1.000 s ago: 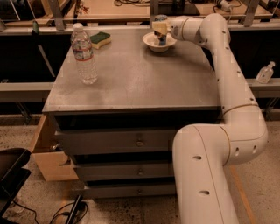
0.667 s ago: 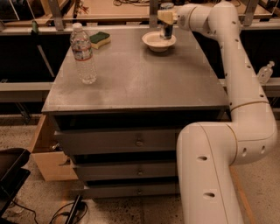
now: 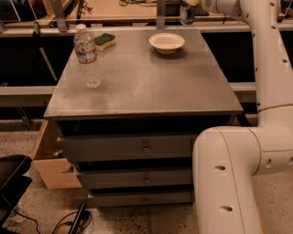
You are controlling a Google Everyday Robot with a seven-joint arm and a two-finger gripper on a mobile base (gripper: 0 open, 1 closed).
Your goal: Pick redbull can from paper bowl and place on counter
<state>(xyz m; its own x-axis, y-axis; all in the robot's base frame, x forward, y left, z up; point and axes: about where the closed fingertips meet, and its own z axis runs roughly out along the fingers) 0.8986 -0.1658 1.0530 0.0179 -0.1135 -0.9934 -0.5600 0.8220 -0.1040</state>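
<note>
**benchguy:** where's the can sitting right now? and what's your gripper doing?

**me:** my gripper (image 3: 191,3) is way up at the top edge of the view, past the far side of the counter (image 3: 146,87). It's clamped on the can (image 3: 187,14). The can hangs upright under my fingers, up in the air, touching neither bowl nor counter. Only the can's lower part shows, since the top is cut off by the edge of the view.

**benchguy:** and the bowl?

**me:** the bowl (image 3: 166,43) is on the counter near the far edge, a bit right of the middle. The can is above it and slightly to the right, well apart from it.

**benchguy:** anything else on there?

**me:** a water bottle (image 3: 87,57) stands upright on the left side, about halfway back. A sponge (image 3: 105,41) lies flat in the far left corner, just behind the bottle, green side up. Neither one is near the bowl.

**benchguy:** where does your arm run?

**me:** my arm (image 3: 270,68) goes up the right side of the cabinet, then bends left across the top toward the can. Three drawers (image 3: 145,148) show on the front below the counter. There's a wooden table (image 3: 137,7) right behind it, and the can hangs in front of that.
</note>
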